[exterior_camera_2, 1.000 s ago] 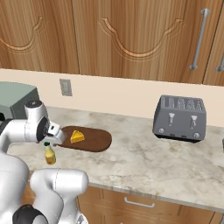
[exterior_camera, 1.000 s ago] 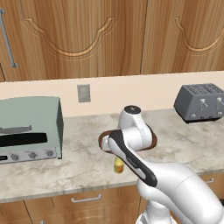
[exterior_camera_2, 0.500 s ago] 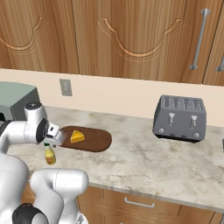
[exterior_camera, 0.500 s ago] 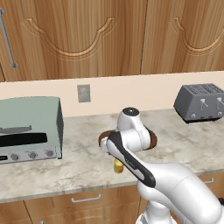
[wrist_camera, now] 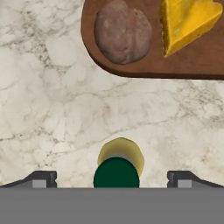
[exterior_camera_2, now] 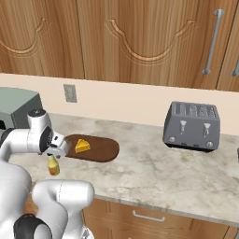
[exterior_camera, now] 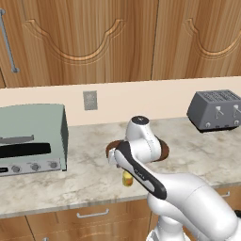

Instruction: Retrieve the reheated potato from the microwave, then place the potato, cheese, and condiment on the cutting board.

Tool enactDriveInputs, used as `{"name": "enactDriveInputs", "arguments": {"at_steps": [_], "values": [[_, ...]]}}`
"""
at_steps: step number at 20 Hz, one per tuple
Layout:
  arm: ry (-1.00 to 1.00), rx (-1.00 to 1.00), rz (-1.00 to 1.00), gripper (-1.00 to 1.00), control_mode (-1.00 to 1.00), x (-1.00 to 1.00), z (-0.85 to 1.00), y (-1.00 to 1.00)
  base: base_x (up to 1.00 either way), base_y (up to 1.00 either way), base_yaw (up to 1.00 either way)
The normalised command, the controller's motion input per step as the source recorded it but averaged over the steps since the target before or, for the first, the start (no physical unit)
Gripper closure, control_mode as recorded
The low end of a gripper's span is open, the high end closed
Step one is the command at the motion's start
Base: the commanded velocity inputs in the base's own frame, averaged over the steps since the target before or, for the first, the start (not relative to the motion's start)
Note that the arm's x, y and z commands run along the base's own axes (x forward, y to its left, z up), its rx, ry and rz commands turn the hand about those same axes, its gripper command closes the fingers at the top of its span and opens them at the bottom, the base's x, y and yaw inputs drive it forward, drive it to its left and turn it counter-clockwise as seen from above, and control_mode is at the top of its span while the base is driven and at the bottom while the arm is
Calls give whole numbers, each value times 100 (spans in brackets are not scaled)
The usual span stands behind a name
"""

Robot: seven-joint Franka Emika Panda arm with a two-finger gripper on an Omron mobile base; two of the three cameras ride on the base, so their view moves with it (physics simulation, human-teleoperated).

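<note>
Gripper (wrist_camera: 112, 179) wide open, hangs straight over condiment (wrist_camera: 118, 168) at bottom centre of hand view – fingertips (wrist_camera: 43, 178) well clear on both sides, nothing held. Bottle stands upright on marble tabletop (wrist_camera: 52, 100), apart from cutting board (wrist_camera: 144, 70) at top of frame. Potato (wrist_camera: 123, 31) and cheese (wrist_camera: 187, 22) already on board, side by side. Looks lined up for top-down grab of the neck – condiment likely the last item to go. In right base view, bottle (exterior_camera_2: 53, 165) just below the wrist.

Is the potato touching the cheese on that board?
Apart. The hand view shows a strip of bare cutting board between the potato and the cheese.
</note>
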Motion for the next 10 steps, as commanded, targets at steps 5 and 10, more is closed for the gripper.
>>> {"name": "enactDriveInputs", "arguments": {"at_steps": [5, 10], "values": [[0, 0, 0, -100, -100, 2, -3, 0, 0, 0, 0], [0, 0, 0, -100, -100, 0, -3, 0, 0, 0, 0]]}}
